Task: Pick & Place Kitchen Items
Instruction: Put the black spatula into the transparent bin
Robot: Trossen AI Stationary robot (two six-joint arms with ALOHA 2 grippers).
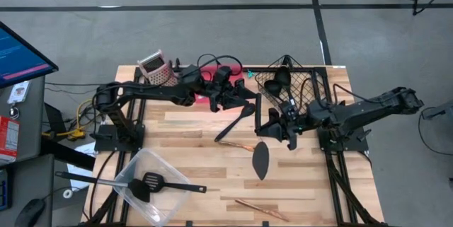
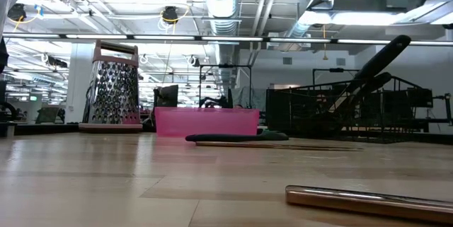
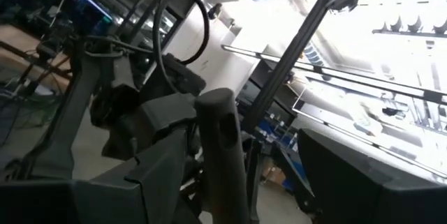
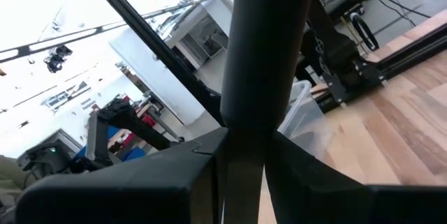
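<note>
Fingers (image 4: 209, 168) grip a black utensil (image 4: 262, 56); clear tub (image 1: 152, 184) (two spatulas).

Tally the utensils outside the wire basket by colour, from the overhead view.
Black: 4, namely a slotted turner and long spoon in the clear bin, a spatula on the table, and a paddle in the right end effector
Copper-coloured: 2
Total: 6

Both arms are matte black, built of boxy jointed links on black frame bases flanking the wooden table (image 1: 191, 177); black cables loop over the left arm (yellow wiring trails beside its base).
</note>
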